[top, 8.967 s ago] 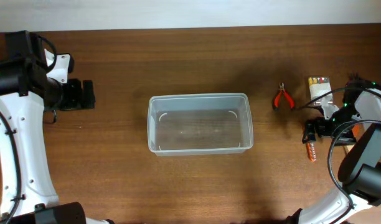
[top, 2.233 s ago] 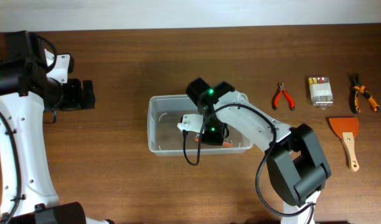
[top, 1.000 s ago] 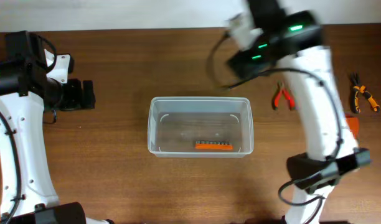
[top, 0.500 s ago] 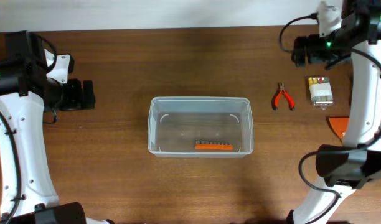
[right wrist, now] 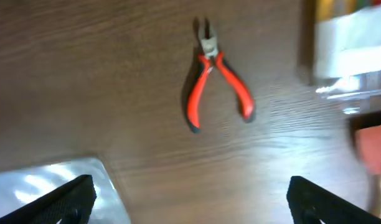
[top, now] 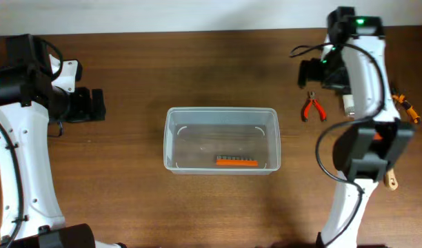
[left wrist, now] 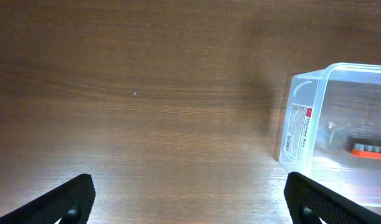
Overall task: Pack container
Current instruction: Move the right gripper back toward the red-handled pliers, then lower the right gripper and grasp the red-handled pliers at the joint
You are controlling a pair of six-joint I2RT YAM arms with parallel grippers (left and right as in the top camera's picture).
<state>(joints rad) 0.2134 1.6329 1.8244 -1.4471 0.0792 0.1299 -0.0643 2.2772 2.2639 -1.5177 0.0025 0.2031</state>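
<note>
The clear plastic container (top: pixel 171 138) stands at the table's middle with an orange bit strip (top: pixel 236 162) lying in it. My right gripper (top: pixel 309 72) is open and empty, above and just behind the red pliers (top: pixel 313 109). In the right wrist view the red pliers (right wrist: pixel 215 78) lie ahead of the gripper (right wrist: pixel 190 205), with the container's corner (right wrist: pixel 53 190) at lower left. My left gripper (top: pixel 97 105) is open and empty, well left of the container. The left wrist view shows the gripper (left wrist: pixel 190 202), the container (left wrist: pixel 302 124) and the strip (left wrist: pixel 370 149).
A small clear box (right wrist: pixel 352 43) with coloured bits lies right of the red pliers. Orange-black pliers (top: pixel 403 107) lie at the far right. A brush handle (top: pixel 390 180) shows behind my right arm. The brush's orange part (right wrist: pixel 372 140) is at the wrist view's right edge.
My right arm left the orange bit strip in the container, swung up to the far right, and has now come back left and down over the red pliers. The left arm has not moved.
</note>
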